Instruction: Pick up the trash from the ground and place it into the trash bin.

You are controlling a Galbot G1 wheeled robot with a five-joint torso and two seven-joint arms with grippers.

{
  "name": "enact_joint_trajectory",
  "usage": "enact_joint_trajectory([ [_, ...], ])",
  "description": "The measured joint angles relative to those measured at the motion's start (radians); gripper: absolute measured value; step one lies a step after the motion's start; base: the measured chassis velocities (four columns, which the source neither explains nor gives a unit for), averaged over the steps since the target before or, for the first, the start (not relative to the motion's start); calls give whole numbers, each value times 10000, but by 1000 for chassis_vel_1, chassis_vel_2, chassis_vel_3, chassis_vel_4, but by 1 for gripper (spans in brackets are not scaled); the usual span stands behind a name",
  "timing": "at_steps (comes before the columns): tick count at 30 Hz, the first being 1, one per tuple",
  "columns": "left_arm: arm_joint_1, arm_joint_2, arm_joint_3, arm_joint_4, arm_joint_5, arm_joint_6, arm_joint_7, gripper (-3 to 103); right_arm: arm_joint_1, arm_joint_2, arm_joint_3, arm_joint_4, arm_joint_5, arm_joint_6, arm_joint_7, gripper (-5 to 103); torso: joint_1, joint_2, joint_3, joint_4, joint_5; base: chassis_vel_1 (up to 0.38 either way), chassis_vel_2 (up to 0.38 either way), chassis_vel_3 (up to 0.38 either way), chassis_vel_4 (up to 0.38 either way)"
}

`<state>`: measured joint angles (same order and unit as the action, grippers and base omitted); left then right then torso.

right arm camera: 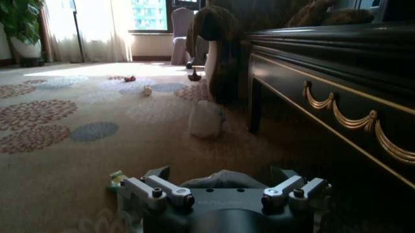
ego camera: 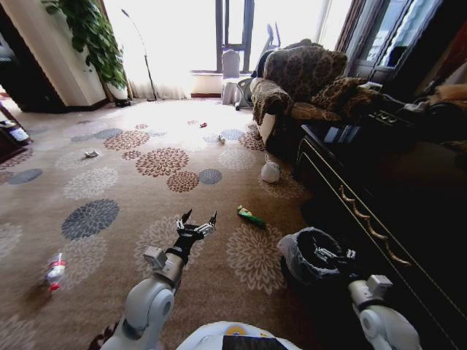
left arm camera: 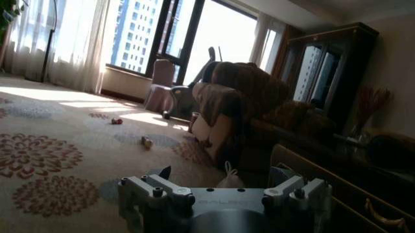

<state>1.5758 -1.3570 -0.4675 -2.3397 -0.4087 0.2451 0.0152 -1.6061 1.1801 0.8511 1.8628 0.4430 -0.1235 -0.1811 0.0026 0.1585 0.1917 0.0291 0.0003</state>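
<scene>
My left arm stretched forward and low, wrist level, left tool (ego camera: pixel 198 219) with fingers spread wide, nothing between them. My right arm bent, reaching forward at lower right, right tool (ego camera: pixel 330 256) pointing ahead, fingers parted and empty. White shoulder joints at bottom edge.

I read strong daylight from the windows (ego camera: pixel 233 33) at the far edge of the carpet (ego camera: pixel 131 168), blown out to white glare. The dark cabinet (ego camera: pixel 379 189) along the right side sits underexposed. Head view bows at the edges; wrist views look soft.
</scene>
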Motion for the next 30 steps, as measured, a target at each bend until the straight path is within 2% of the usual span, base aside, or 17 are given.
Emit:
enact_joint_trajectory([
  [8, 66, -64, 4, -23, 65, 7, -2, 100, 120, -767, -101, -1059, 69, -420, 32, 100, 0, 0, 0, -5, -3, 0, 0, 0, 0],
  [19, 370, -195, 25, -177, 281, 7, 0, 100, 1853, -2439, -1214, -3063, 683, -1269, 109, 100, 0, -1, 0, 2, -4, 0, 0, 0, 0],
  [24, 429, -187, -38, -196, 287, 3, 0, 100, 2376, -2955, -1679, -3944, 639, -1318, -162, 100, 0, -1, 0, -3, -5, 0, 0, 0, 0],
  [30, 475, -212, -50, -213, 313, -4, 0, 100, 2930, -3204, -2153, -4561, 621, -1429, -324, 100, 0, -1, 0, -2, -4, 0, 0, 0, 0],
])
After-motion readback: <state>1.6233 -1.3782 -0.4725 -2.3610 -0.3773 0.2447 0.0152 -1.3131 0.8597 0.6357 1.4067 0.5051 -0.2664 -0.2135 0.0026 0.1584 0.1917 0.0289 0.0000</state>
